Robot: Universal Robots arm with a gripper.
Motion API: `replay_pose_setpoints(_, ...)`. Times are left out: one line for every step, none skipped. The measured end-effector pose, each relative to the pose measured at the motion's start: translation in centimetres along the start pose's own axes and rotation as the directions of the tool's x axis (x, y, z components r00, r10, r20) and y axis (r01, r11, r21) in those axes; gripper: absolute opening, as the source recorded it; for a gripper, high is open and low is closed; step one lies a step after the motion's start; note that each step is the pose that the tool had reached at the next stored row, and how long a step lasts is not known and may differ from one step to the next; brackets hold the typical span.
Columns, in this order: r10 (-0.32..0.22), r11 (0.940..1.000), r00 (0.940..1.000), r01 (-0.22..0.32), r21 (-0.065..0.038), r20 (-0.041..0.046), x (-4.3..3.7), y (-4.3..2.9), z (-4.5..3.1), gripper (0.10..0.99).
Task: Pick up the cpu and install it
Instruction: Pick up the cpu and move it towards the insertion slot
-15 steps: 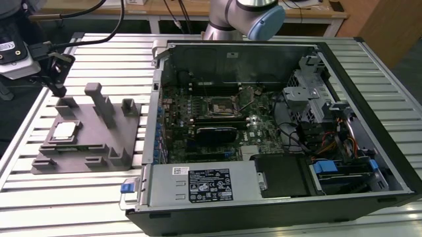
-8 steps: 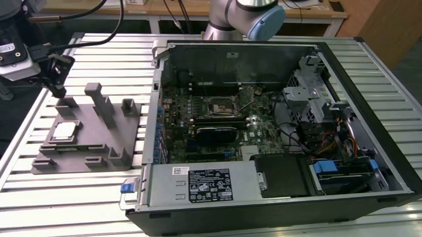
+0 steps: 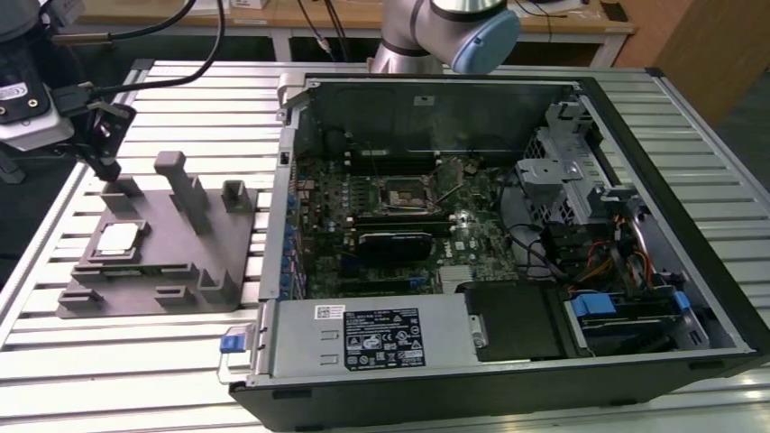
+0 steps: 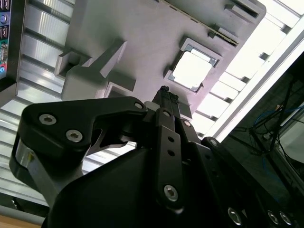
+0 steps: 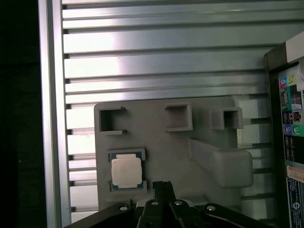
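- Ribbed metal worktop (image 3: 132,379) with a wooden bench behind its far edge.
- Grey fixture (image 3: 180,266) lies flat on the worktop, toward the edge on the exterior view's left. It has raised blocks and slots.
- Open computer case (image 3: 626,117) lies on its side just beside the fixture and takes up most of the rest of the worktop.
- Motherboard (image 3: 361,194) faces up inside the case, with the square socket (image 3: 401,191) near its middle.
- Silver power supply box (image 3: 361,334) sits at the case's near edge.
- The cpu (image 3: 117,239) lies flat, pale metal top up, in a shallow square recess of the fixture, on the side away from the case. It shows in both wrist views too (image 4: 191,70) (image 5: 126,171).
- Gripper (image 3: 107,171) hangs over the far part of the fixture, tips pointing down next to a raised block. Cannot tell whether it touches the block.
- Gripper fingers (image 5: 158,187) look pressed together with nothing between them, and the second wrist view shows the same at the tips (image 4: 165,96).
- Gripper and cpu are apart, and the cpu sits closer to the fixture's near edge than the tips do.
- Arm (image 3: 416,36) rises behind the case's far edge.
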State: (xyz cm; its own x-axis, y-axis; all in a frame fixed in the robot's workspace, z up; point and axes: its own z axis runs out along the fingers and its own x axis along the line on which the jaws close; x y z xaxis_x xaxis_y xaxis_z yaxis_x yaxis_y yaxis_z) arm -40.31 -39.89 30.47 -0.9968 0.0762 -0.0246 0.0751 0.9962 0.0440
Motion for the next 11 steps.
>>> replay_pose_setpoints(0.0, 1.0, 1.0, 0.0, 0.0, 0.0, 0.02, 0.0, 0.04, 0.106)
replay_pose_setpoints(0.0, 1.0, 1.0, 0.0, 0.0, -0.0001, 0.05, -0.01, 0.08, 0.106)
replay_pose_setpoints(0.0, 1.0, 1.0, 0.0, 0.0, 0.0, 0.07, -0.01, 0.12, 0.106)
replay_pose_setpoints(0.0, 1.0, 1.0, 0.0, 0.0, 0.0, 0.1, -0.02, 0.16, 0.106)
replay_pose_setpoints(0.0, 1.0, 1.0, 0.0, 0.0, 0.0, 0.12, -0.02, 0.2, 0.106)
replay_pose_setpoints(0.0, 1.0, 1.0, 0.0, 0.0, 0.0, 0.14, -0.02, 0.25, 0.106)
replay_pose_setpoints(0.0, 1.0, 1.0, 0.0, 0.0, 0.0, 0.17, -0.02, 0.29, 0.106)
replay_pose_setpoints(0.0, 1.0, 1.0, 0.0, 0.0, 0.0, 0.2, -0.03, 0.34, 0.106)
replay_pose_setpoints(0.0, 1.0, 1.0, 0.0, 0.0, 0.0, 0.22, -0.03, 0.39, 0.106)
replay_pose_setpoints(0.0, 1.0, 1.0, 0.0, 0.0, 0.0, 0.25, -0.04, 0.43, 0.106)
replay_pose_setpoints(0.0, 1.0, 1.0, 0.0, 0.0, 0.0, 0.27, -0.04, 0.48, 0.106)
